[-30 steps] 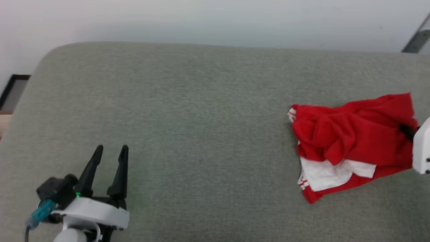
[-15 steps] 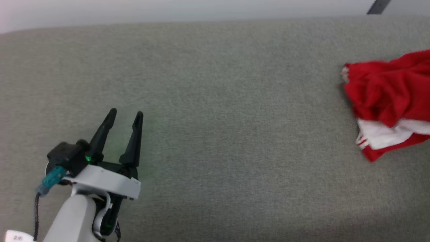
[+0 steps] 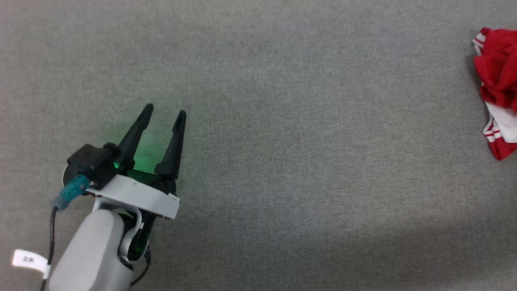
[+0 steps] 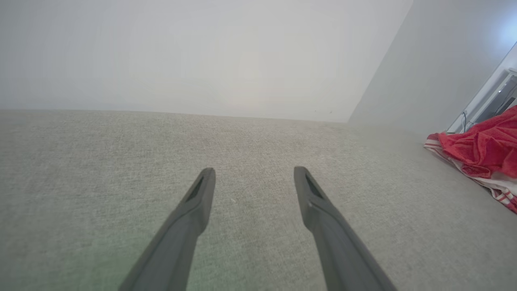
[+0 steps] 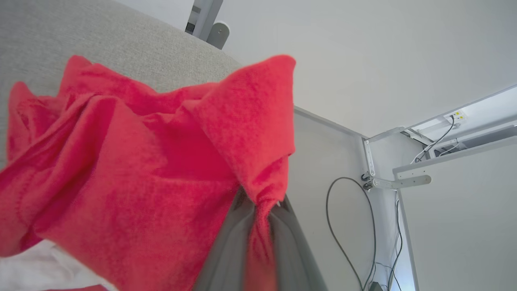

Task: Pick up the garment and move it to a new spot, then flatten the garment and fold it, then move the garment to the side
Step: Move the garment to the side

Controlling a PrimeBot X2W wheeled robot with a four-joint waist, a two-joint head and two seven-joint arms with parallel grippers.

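The garment (image 3: 497, 76), a crumpled red shirt with white striped trim, lies at the far right edge of the head view, cut off by the frame. The same garment (image 4: 480, 149) sits at the right edge of the left wrist view. In the right wrist view my right gripper (image 5: 261, 204) is shut on a bunched red fold of the garment (image 5: 133, 173), which hangs over its fingers. My left gripper (image 3: 163, 111) stands open at the lower left, low over bare cushion, nothing between its fingers (image 4: 202, 198), far from the garment.
A wide grey-green fabric cushion (image 3: 303, 141) spreads under everything. A pale wall (image 4: 202, 52) rises behind its far edge. White metal brackets and a dangling cable (image 5: 343, 210) stand beside the cushion in the right wrist view.
The head camera has tilted down and swung left, so the wall left the picture and the garment slid toward the right edge. The left gripper stays open.
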